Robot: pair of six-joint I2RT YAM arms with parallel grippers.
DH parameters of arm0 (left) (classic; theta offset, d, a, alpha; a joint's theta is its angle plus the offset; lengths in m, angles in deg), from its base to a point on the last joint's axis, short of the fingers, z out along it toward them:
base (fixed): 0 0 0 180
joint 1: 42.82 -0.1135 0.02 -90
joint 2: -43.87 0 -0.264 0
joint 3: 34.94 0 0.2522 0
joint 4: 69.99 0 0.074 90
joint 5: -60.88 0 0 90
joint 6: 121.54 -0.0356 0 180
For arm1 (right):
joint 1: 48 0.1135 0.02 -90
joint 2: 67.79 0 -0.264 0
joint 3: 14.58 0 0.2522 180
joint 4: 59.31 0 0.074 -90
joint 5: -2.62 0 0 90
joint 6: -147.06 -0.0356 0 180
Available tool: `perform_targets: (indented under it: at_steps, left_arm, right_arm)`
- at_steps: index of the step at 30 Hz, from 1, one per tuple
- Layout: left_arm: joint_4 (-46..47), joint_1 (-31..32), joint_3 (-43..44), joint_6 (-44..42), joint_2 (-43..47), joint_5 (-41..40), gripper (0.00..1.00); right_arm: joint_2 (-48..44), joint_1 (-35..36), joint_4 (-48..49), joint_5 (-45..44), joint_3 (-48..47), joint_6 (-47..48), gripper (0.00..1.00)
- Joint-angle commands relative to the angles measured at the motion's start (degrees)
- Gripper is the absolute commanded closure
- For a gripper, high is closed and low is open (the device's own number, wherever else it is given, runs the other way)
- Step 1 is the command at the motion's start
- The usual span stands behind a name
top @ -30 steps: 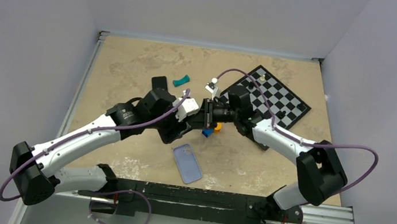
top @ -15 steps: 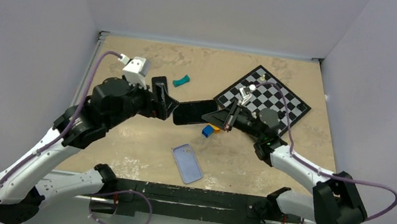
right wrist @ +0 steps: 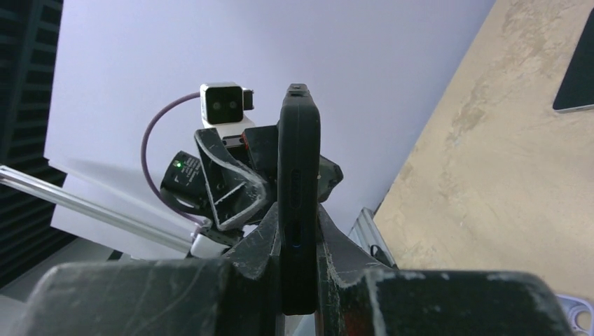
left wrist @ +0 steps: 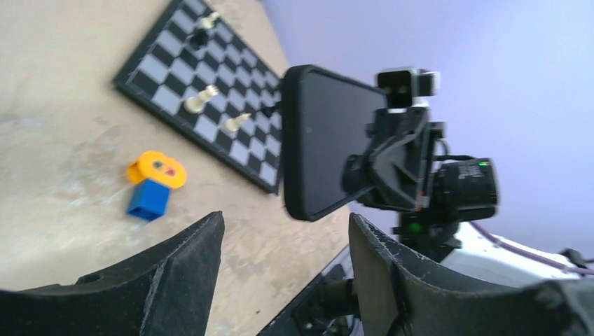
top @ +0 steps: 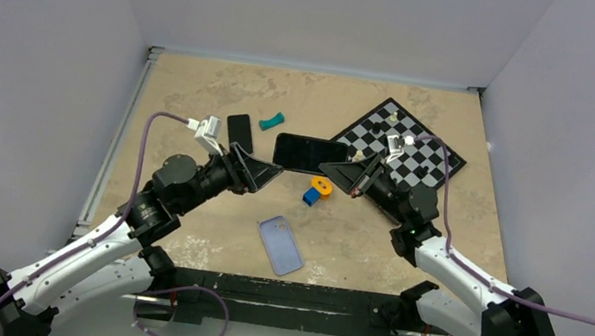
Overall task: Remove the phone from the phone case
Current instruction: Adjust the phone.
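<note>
- Phone [top: 310, 154] hangs level in the air at the centre of the top view, clear of the table [top: 201, 86]. It looks thick and round-edged, so I judge its black case is on it, though I cannot be sure.
- Only the right tool [top: 335, 169] holds it, clamped on the right end. With that much overhang, a push at the far end could twist it out of the pinch.
- Just below and left of the free end, the left tool [top: 269, 173] gapes wide and empty. Coming in off-line, it could knock the phone rather than catch the case lip.
- A drop would land near the blue-and-orange block [top: 315, 190] or the chessboard [top: 401, 147] and could scatter pieces.
</note>
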Motion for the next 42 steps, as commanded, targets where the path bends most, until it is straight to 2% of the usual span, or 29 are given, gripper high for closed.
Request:
perform_targets:
  at_steps: [1, 5, 7, 10, 14, 16, 17, 18, 19, 20, 22, 24, 28, 29, 32, 37, 40, 42]
  left_arm:
    - [21.5, -0.2, -1.7, 4.0, -2.1, 7.1, 0.33]
    - [30.8, -0.1, -3.8, 5.3, -4.6, 7.6, 0.43]
    - [31.4, -0.2, -3.0, 5.6, -6.2, 7.9, 0.55]
    - [34.3, -0.1, -2.4, 6.0, -8.4, 8.7, 0.66]
    - [35.3, -0.2, -2.5, 5.6, -8.7, 7.8, 0.95]
    - [33.8, -0.1, -2.2, 3.9, -7.6, 8.4, 1.0]
    - [32.3, -0.4, -2.0, 2.8, -6.8, 8.8, 1.0]
    - [30.3, -0.7, -1.6, 1.4, -5.8, 9.8, 1.0]
    - [28.4, -1.4, -1.1, 0.3, -4.9, 11.3, 1.0]
    - [26.1, -2.4, -0.4, -0.7, -4.1, 13.8, 1.0]
    - [21.0, -5.4, 1.4, -2.7, -2.9, 19.8, 1.0]
    - [17.4, -8.6, 3.6, -4.7, -2.7, 27.2, 1.0]
    - [10.3, -12.0, 9.7, -10.1, -5.5, 44.0, 1.0]
    - [8.1, -12.0, 11.4, -11.3, -6.9, 46.0, 1.0]
    - [5.2, -12.2, 15.0, -12.1, -10.7, 54.7, 1.0]
    - [0.9, -12.3, 19.4, -12.3, -15.6, 62.3, 1.0]
    - [-5.2, -12.4, 22.2, -14.9, -18.0, 63.0, 1.0]
    - [-5.3, -12.4, 22.8, -14.6, -18.8, 63.7, 1.0]
  right_arm:
    - [0.6, 0.2, 12.2, -1.5, -0.9, -3.2, 1.0]
    - [2.0, 1.6, 15.8, -1.9, -0.6, -4.4, 1.0]
    - [2.3, 3.2, 16.7, -2.8, -0.4, -4.4, 1.0]
    - [3.3, 5.6, 18.9, -4.4, 0.0, -4.4, 1.0]
    - [4.7, 7.2, 21.6, -4.6, 1.0, -4.4, 1.0]
    - [4.4, 7.2, 19.6, -3.0, 1.2, -1.9, 0.98]
    - [3.6, 7.1, 17.3, -1.9, 1.2, 0.1, 0.87]
    - [2.7, 6.9, 13.3, 0.2, 0.6, 3.3, 0.72]
    - [1.8, 6.5, 7.1, 1.9, -0.7, 7.2, 0.5]
    - [1.0, 6.1, 0.6, 4.1, -2.3, 11.9, 0.38]
    - [-0.7, 5.1, -14.5, 7.7, -6.6, 21.9, 0.27]
    - [-2.2, 3.8, -23.1, 11.4, -8.7, 28.4, 0.22]
    - [-2.9, 1.4, -30.7, 20.6, -11.4, 35.6, 0.22]
    - [-2.7, 1.3, -31.9, 21.7, -12.0, 37.2, 0.22]
    - [-2.0, 1.4, -28.7, 27.6, -12.1, 37.2, 0.24]
    - [-2.2, 1.7, -24.0, 30.7, -11.4, 34.8, 0.32]
    - [-2.1, 3.2, -19.1, 31.9, -10.4, 31.4, 0.37]
    - [-1.9, 5.1, -19.3, 30.8, -10.9, 31.5, 0.43]
